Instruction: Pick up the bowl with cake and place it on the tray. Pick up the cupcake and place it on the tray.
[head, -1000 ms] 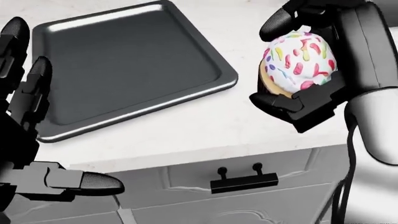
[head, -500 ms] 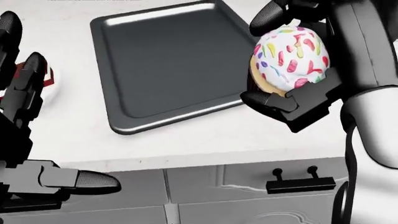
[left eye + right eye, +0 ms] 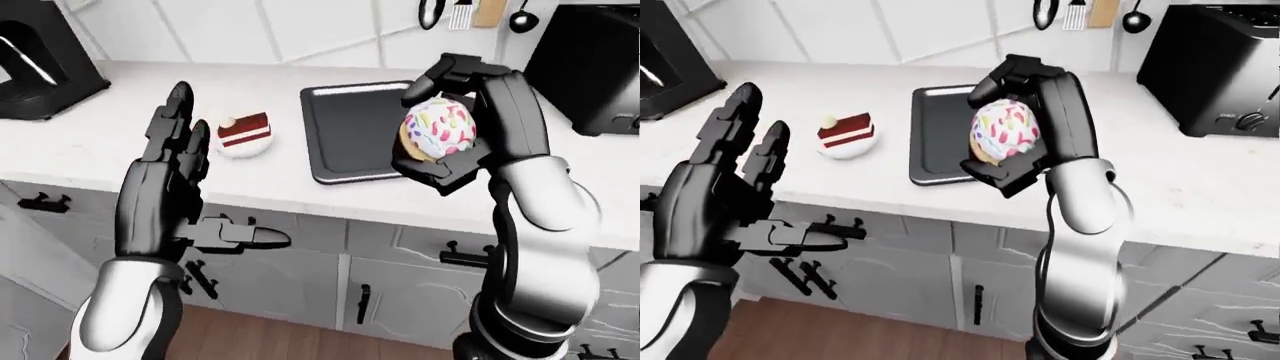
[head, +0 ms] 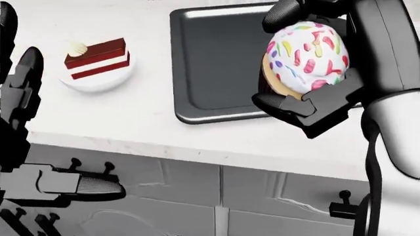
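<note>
My right hand [image 4: 308, 73] is shut on the cupcake [image 4: 304, 56], white icing with coloured sprinkles, and holds it in the air over the right part of the dark grey tray [image 4: 216, 59]. The tray lies on the white counter and holds nothing. The white bowl with a red layered cake slice [image 4: 98, 61] stands on the counter left of the tray. My left hand [image 3: 185, 187] is open, fingers spread, held in the air before the counter's edge, below and left of the bowl in the left-eye view.
A black toaster [image 3: 1215, 67] stands on the counter at the right. A black coffee machine [image 3: 40, 64] stands at the far left. Utensils [image 3: 470, 11] hang on the wall above the tray. Grey cabinet doors with black handles [image 4: 92, 169] lie below the counter.
The whole picture has shifted right: the camera moved left, and the bowl with cake came fully into view. The cupcake stays in my right hand, now over the tray's right part.
</note>
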Controlling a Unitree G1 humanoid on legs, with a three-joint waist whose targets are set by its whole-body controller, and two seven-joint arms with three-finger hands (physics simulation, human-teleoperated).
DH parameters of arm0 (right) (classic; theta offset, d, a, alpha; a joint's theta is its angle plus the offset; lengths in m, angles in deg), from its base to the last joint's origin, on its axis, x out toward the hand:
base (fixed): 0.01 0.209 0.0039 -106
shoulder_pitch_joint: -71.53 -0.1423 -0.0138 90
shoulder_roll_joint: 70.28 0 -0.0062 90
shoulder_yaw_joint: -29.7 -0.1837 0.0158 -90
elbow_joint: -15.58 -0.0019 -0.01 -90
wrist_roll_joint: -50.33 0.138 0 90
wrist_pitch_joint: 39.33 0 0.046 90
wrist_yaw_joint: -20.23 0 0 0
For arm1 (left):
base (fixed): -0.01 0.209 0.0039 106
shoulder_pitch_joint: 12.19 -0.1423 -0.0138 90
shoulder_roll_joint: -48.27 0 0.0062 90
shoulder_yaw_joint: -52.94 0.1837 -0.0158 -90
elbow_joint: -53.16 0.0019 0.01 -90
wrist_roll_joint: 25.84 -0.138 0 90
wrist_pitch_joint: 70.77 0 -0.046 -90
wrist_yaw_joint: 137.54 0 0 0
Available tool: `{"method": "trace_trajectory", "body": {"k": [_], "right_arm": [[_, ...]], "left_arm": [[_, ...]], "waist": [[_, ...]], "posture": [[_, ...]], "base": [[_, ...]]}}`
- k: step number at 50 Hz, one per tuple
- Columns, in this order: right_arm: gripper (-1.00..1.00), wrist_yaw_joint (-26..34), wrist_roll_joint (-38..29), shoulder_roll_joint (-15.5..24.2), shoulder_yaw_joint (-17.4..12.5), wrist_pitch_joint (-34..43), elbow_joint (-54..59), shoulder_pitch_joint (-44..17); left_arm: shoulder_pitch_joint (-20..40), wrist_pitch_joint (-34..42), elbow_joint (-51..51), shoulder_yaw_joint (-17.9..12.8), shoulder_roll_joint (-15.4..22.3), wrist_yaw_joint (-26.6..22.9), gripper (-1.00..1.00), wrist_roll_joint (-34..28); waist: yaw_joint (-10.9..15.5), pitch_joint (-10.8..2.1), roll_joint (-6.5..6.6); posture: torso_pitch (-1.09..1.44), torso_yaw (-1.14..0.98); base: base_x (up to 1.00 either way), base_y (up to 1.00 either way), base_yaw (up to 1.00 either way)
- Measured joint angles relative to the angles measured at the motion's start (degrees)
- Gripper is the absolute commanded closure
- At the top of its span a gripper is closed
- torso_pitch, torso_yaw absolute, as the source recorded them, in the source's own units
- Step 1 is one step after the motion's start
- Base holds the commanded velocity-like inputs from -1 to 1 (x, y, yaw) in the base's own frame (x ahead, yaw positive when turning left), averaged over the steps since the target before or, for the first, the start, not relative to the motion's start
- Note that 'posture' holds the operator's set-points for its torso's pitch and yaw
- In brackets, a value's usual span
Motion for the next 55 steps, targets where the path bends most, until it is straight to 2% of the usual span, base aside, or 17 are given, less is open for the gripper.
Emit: {"method": "trace_trajectory", "body": {"k": [1, 2, 9, 15, 19, 23, 26, 28, 30, 31, 35, 37, 40, 47, 52, 54, 55], "right_arm": [[1.00, 0.0, 0.4, 0.1, 0.4, -0.1, -0.2, -0.1], [1.00, 0.1, 0.7, 0.2, 1.0, -0.2, -0.4, -0.3], [1.00, -0.8, 0.7, 1.1, -0.8, 0.1, -0.3, 0.5], [1.00, -1.3, 0.4, 1.0, -0.7, 0.9, 0.7, 1.3], [1.00, -1.4, 0.8, 0.7, -0.3, -0.6, -0.3, 1.0], [1.00, -1.0, 1.5, 0.7, 0.3, -1.0, -0.5, 0.8], [1.00, -1.1, 1.6, 1.1, -0.3, -1.0, -0.4, 0.8], [1.00, -1.4, 1.3, 1.4, -1.3, -0.7, -0.4, 1.5], [1.00, -1.7, 0.7, 1.5, -1.7, 0.0, -0.4, 1.6], [1.00, -1.8, 0.5, 1.6, -1.6, 0.2, -0.5, 1.2], [1.00, -1.4, 0.5, 1.6, -0.8, 0.0, -1.3, 0.3], [1.00, -0.9, 0.5, 1.3, -0.2, 0.3, -1.4, 0.7], [1.00, -0.4, 0.8, 1.3, -0.1, 0.4, -0.7, 0.7], [1.00, -0.6, 1.3, 1.3, -0.6, 0.4, -0.6, 1.5], [1.00, -0.7, 1.4, 1.6, -0.4, 0.1, -2.5, 0.8], [1.00, -0.8, 1.2, 1.9, -1.1, 0.0, -2.7, 1.0], [1.00, -1.0, 1.0, 2.0, -1.4, 0.3, -2.6, 1.1]], "left_arm": [[0.0, -0.1, -0.3, -0.2, 0.0, 0.2, -1.00, -0.1], [-0.2, -0.3, -0.8, -0.4, -0.1, 0.4, -1.00, -0.3], [2.0, 1.4, 0.3, 0.6, 0.5, 0.3, -1.00, 0.8], [5.9, 4.0, 1.6, -1.2, 1.1, -0.8, -1.00, 0.8], [7.4, 5.3, 0.0, -2.0, 1.7, -0.7, -1.00, 0.6], [7.9, 6.5, -0.1, -1.8, 2.1, -0.3, -1.00, 0.7], [8.2, 6.3, -0.2, -1.5, 2.3, -0.1, -1.00, 1.3], [7.7, 6.3, -0.3, -0.9, 2.0, -0.3, -1.00, 1.9], [7.8, 6.6, -0.2, -0.8, 2.4, -0.3, -1.00, 2.6], [8.0, 6.6, -0.3, -1.0, 2.8, 0.0, -1.00, 3.0], [8.7, 6.4, -0.2, -2.2, 4.4, 1.9, -1.00, 5.4], [8.0, 6.3, -0.2, -2.5, 5.1, 3.1, -1.00, 6.8], [7.8, 6.4, 0.2, -2.5, 6.0, 4.7, -1.00, 8.6], [7.4, 6.3, 0.6, -2.4, 7.3, 7.2, -1.00, 11.4], [7.4, 5.1, -0.7, -2.7, 8.0, 8.6, -1.00, 12.7], [7.4, 5.0, -0.8, -2.0, 7.9, 8.8, -1.00, 13.4], [7.4, 5.0, -0.7, -1.6, 7.9, 8.8, -1.00, 13.9]], "waist": [[0.1, 0.09, -0.57], [0.0, 0.09, -0.42], [-0.9, 0.01, 1.89], [-1.4, 0.02, 3.58], [-1.2, -0.41, 2.58], [-1.1, -0.13, 1.81], [-1.3, -0.05, -0.18], [-1.9, 0.43, 0.79], [-1.8, 0.56, 0.31], [-1.8, 0.66, 0.52], [-2.2, 0.56, 3.19], [-2.1, 0.84, 2.54], [-1.9, 0.42, 1.93], [-1.1, 0.30, 1.70], [-1.2, 0.47, 0.69], [-1.7, 0.47, 1.79], [-1.7, 0.42, 1.68]], "posture": [[0.00, 0.00], [0.00, 0.00], [0.00, 0.00], [0.00, 0.00], [0.00, 0.00], [0.00, 0.00], [0.00, 0.00], [0.00, 0.00], [0.00, 0.00], [0.00, 0.00], [0.00, 0.00], [0.00, 0.00], [0.00, 0.00], [0.00, 0.00], [0.00, 0.00], [0.00, 0.00], [0.00, 0.00]], "base": [[0.00, 0.00, 0.00], [0.00, 0.00, 0.00], [0.00, 0.00, 0.00], [0.13, 0.00, 0.00], [0.13, 0.00, 0.00], [0.13, 0.00, 0.00], [0.13, 0.00, 0.00], [0.10, 0.00, 0.00], [0.00, 0.00, 0.00], [0.00, 0.00, 0.00], [0.00, 0.00, 0.00], [0.00, 0.00, 0.00], [0.00, 0.00, 0.00], [0.10, 0.00, 0.00], [0.21, 0.00, 0.00], [0.21, 0.00, 0.00], [0.07, 0.00, 0.00]]}}
